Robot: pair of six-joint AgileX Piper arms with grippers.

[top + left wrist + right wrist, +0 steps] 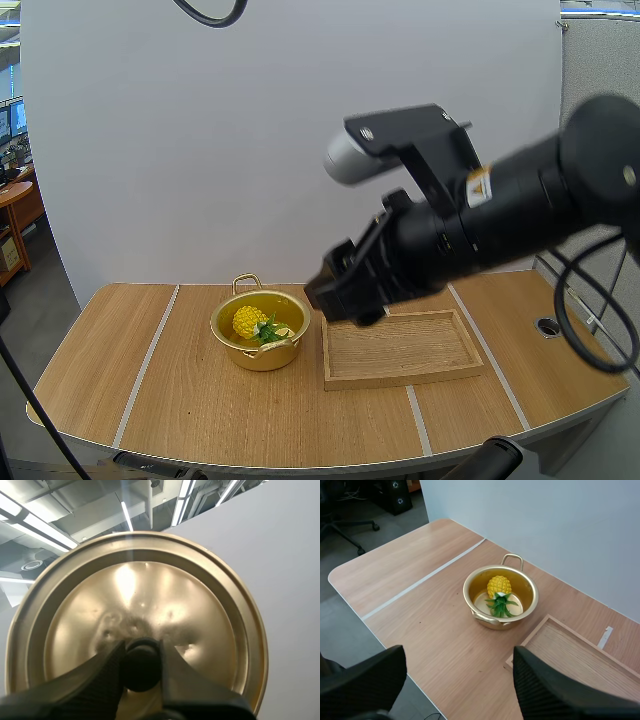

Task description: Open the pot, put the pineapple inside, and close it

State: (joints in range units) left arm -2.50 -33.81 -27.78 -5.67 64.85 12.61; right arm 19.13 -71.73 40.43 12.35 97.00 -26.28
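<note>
A gold pot (259, 345) stands uncovered on the wooden table, left of the tray. A yellow pineapple (252, 321) with green leaves lies inside it, also seen in the pot (481, 611) as the pineapple (498, 586) in the right wrist view. My left gripper (142, 652) is shut on the black knob (141, 669) of the gold lid (135, 605), holding the lid up in the air. My right gripper (340, 290) hangs high over the tray's left end; its gripper (460, 665) is open with nothing between the fingers.
A shallow wooden tray (400, 350) lies right of the pot, with nothing in it. Pale seams run across the table (150, 400). A round hole (547, 326) sits near the table's right edge.
</note>
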